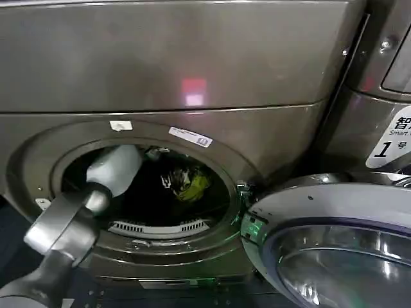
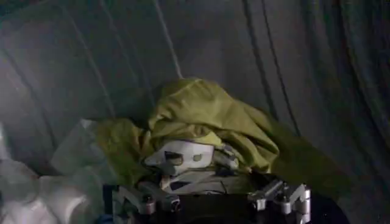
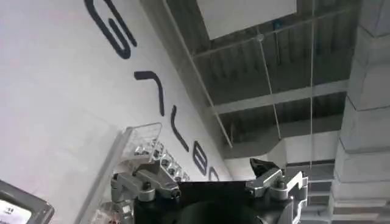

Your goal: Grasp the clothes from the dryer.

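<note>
You've got the dryer [image 1: 192,70] w/ door [image 1: 334,250] swung open lower right so the left arm reaches thru the porthole; left gripper [image 2: 210,198] spread wide just short of the yellow-green clothes [image 2: 207,119] at drum centre; right gripper [image 3: 210,182] wide, idle, aimed at ceiling.

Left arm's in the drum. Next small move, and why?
Probably ease the left gripper forward and close on the yellow-green garment. It lies bunched right ahead of the gripper inside the dryer, not yet visibly grasped. The right gripper points away, parked.

label [image 1: 392,142]: "Smart", "1" | wall [image 3: 55,91]: large dark letters, partly cut off
</note>
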Controlling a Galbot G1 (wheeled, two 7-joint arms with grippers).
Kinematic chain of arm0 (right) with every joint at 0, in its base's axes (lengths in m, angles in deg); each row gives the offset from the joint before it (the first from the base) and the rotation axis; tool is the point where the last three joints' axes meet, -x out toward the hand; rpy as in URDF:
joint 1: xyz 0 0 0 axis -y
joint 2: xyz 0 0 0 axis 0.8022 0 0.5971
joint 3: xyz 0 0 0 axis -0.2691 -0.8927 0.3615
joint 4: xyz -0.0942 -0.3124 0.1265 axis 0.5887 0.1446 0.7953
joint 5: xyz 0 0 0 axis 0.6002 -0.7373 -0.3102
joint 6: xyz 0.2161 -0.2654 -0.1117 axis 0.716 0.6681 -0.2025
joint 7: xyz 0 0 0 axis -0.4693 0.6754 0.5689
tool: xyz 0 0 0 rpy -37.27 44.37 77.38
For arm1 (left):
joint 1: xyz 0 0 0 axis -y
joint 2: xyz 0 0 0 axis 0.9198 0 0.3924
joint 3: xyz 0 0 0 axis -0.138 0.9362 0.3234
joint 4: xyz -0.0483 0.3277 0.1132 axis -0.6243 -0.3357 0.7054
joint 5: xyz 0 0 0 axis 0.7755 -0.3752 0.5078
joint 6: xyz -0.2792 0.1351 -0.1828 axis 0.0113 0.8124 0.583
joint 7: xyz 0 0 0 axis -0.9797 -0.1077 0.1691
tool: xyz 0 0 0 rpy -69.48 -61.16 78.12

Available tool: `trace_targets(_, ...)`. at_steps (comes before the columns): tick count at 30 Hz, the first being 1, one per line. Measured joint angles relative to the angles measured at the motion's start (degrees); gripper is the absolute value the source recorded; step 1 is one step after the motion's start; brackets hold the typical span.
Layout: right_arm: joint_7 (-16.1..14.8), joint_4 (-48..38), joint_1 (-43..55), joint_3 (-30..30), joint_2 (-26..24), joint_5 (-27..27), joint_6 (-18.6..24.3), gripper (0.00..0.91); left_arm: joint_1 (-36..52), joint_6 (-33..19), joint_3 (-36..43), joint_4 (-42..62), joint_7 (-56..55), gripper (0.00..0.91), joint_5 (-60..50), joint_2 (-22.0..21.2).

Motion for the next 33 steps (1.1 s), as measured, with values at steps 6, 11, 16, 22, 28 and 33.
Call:
trace_targets(6, 0.0, -0.1, 0.5, -0.4, 0.1, -0.2, 0.0, 0.907, 0.7, -1.7, 3.6, -0.5, 0.9, 0.907, 4.1, 1.4)
trace_targets(11, -0.1, -0.4, 0.7, -0.8, 0.0, -0.5, 0.0, 0.907, -0.4, -1.3, 7.9, -2.0, 1.1, 0.907, 8.3, 3.1)
trace_targets(16, -0.2, -0.6, 0.7, -0.9, -0.1, -0.9, 0.1, 0.907, -2.0, -0.3, 11.2, -2.7, 1.3, 0.907, 10.7, 4.1)
trace_targets(22, -0.2, -0.7, 0.3, -0.6, -0.3, -1.0, 0.2, 0.907, -4.0, 0.2, 12.8, -2.3, 1.3, 0.034, 11.7, 4.2)
trace_targets(28, -0.1, -0.9, 0.4, -0.5, -0.6, -1.1, 0.2, 0.907, -4.5, 0.2, 13.4, -2.0, 1.2, 0.000, 12.2, 4.2)
trace_targets(33, -0.1, -1.1, 0.9, -1.1, -0.8, -1.3, 0.2, 0.907, -4.6, 0.2, 13.7, -1.8, 1.2, 0.000, 12.6, 4.2)
